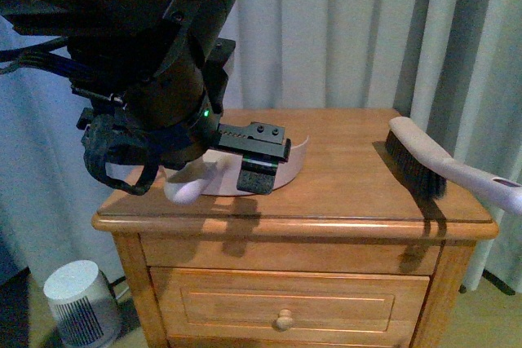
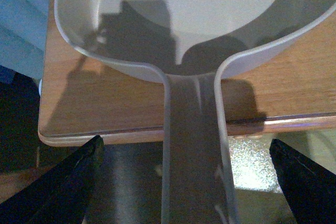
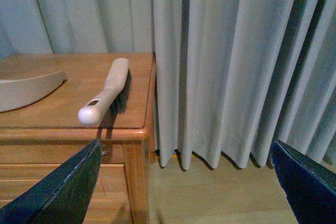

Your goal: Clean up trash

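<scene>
No trash shows in any view. A pinkish-beige dustpan [image 1: 295,155] lies on the wooden nightstand [image 1: 351,193], its long handle [image 2: 191,171] reaching out past the front left edge. My left gripper [image 1: 245,178] hovers at that edge. In the left wrist view the left gripper [image 2: 185,149] is open, its dark fingers [image 2: 79,177] standing wide on either side of the handle without touching it. My right gripper [image 3: 186,149] is open and empty, off the stand's right side, above the floor in front of the curtain. The dustpan's rim [image 3: 26,90] shows there too.
A white hand brush [image 1: 424,160] with dark bristles lies on the stand's right side, its handle [image 3: 102,100] poking over the front edge. Pale curtains [image 1: 351,30] hang behind. A small white appliance [image 1: 77,299] stands on the floor at the left. Drawers [image 1: 285,303] face me.
</scene>
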Controlling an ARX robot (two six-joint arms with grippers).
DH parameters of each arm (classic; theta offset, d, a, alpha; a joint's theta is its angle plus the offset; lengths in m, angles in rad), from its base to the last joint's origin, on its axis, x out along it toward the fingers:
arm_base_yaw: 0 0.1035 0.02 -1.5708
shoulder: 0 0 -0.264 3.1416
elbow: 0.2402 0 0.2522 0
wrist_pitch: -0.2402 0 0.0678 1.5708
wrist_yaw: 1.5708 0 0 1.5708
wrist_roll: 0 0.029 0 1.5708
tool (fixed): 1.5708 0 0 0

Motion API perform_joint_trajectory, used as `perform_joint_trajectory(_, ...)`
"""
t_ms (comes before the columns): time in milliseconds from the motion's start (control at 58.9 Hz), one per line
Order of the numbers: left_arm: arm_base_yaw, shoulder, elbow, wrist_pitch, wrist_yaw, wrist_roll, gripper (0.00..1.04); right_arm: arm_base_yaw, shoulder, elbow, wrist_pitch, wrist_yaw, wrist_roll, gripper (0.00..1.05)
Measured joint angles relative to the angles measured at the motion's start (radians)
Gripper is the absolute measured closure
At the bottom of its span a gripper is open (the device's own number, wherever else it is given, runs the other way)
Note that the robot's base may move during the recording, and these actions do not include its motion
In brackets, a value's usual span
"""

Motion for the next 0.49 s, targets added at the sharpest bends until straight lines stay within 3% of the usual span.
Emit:
perform_joint_trajectory(306,0.005,0.013,-0.015,0.017,0.001,0.002,0.09,0.000,0.000,0.000,0.000,0.000,0.000,0.07)
perform_joint_trajectory(492,0.009,0.013,-0.026,0.023,-0.001,0.002,0.38,0.000,0.000,0.000,0.000,0.000,0.000,0.07)
